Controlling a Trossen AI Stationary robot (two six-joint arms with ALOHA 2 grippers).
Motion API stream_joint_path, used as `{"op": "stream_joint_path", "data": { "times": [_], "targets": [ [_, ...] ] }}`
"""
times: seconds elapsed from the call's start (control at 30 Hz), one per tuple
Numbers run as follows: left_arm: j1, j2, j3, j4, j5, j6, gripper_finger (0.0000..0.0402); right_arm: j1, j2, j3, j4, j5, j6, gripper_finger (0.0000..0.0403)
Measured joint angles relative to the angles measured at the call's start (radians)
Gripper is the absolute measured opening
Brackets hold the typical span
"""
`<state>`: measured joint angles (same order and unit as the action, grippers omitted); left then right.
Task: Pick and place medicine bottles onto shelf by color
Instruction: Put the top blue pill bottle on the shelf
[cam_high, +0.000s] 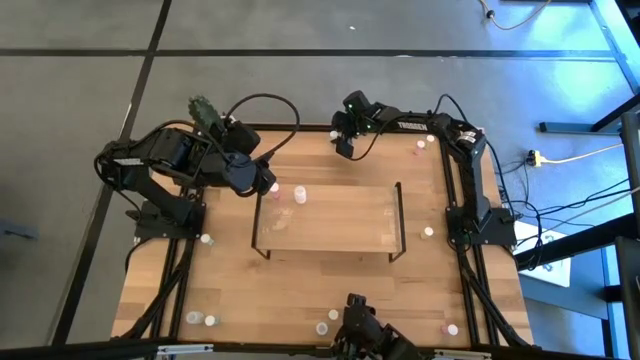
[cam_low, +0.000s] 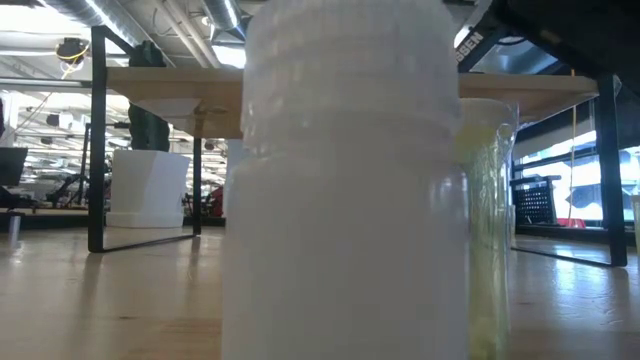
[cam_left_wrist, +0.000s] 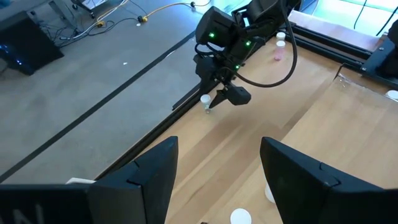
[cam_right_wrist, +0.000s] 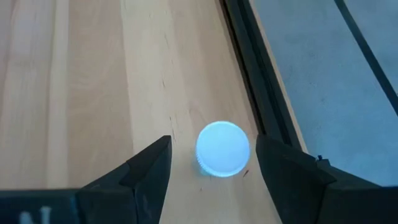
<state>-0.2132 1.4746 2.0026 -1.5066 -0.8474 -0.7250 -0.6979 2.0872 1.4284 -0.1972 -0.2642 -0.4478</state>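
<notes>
A: Going from the left of the table, what do we have?

B: Our left gripper (cam_high: 262, 180) hangs over the far left part of the table, just off the shelf's left end, its fingers (cam_left_wrist: 149, 180) spread apart with nothing between them. A white-capped bottle (cam_left_wrist: 240, 217) stands on the shelf just below and ahead of them, and a pink bottle (cam_high: 300, 194) stands close by, at the shelf's far left corner.

A: And the shelf itself?

B: The shelf (cam_high: 330, 222) sits mid-table, a light board between thin black end frames. We can see that white-capped bottle on its top from above, and perhaps that pink one at the corner; we can't tell whether it stands on the board or just beside it. So sorting has hardly begun, in our judgement.

A: Then the right side?

B: Our right gripper (cam_high: 343, 146) is at the far edge, near the middle. Its jaws stand open and empty, and a white-capped bottle (cam_right_wrist: 222, 149) stands upright right between and below the fingers (cam_right_wrist: 149, 171), close to the black table rim (cam_right_wrist: 249, 68). The bottle's long axis is vertical, so we look straight down on its cap.

A: So which arm goes next?

B: We'd judge the right one: it is already centred on its bottle, needing only to drop and close. Other bottles lie scattered along the near edge (cam_high: 210, 320) and the right side (cam_high: 428, 232).
</notes>
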Motion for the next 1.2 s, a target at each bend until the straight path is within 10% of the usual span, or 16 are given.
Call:
{"op": "stream_joint_path", "data": {
  "times": [0.53, 1.2],
  "targets": [
    [0.000, 0.000, 0.000, 0.000, 0.000, -0.001, 0.0222, 0.000, 0.000, 0.000, -0.001, 0.001, -0.002, 0.0113],
    [0.000, 0.000, 0.000, 0.000, 0.000, -0.001, 0.0222, 0.027, -0.141, 0.002, -0.149, 0.037, -0.002, 0.0119]
  ]
}}
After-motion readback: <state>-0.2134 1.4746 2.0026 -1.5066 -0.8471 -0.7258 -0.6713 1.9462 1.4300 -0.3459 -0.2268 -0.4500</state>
